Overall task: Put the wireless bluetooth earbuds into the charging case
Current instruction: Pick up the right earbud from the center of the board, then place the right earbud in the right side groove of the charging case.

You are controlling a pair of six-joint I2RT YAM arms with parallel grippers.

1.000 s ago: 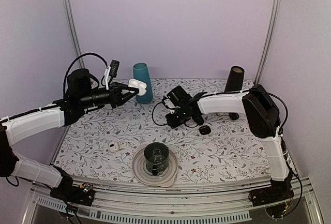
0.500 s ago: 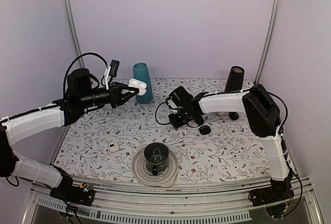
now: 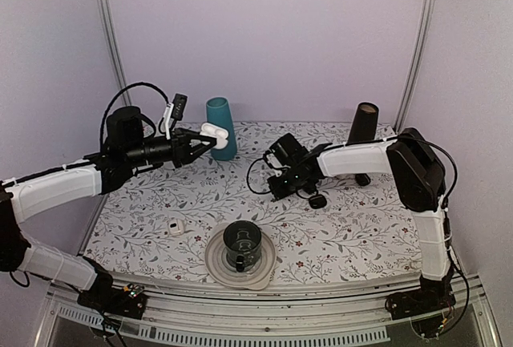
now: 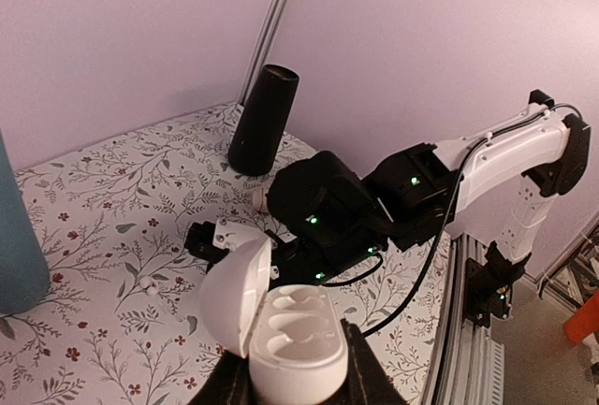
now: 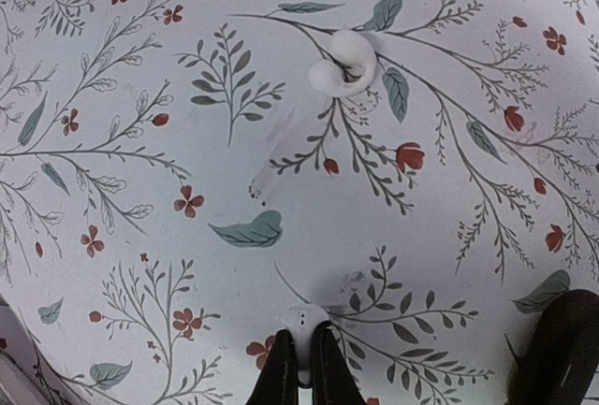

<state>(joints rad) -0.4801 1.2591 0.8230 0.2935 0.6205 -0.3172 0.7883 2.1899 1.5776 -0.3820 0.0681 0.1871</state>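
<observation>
Right gripper (image 5: 301, 360) pinches a tiny earbud (image 5: 304, 321) by its edge only, so it could slip; left gripper (image 4: 290, 382) holds the case (image 4: 301, 330).

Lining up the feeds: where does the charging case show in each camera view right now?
Top external: charging case held left of centre by the left gripper, overlapping the teal cup's left edge.
Left wrist: bottom centre, lid open, between the fingers.
Right wrist: not in it; the right gripper pinches an earbud there.
Shared landmark: the floral table cover, in all three views.
</observation>
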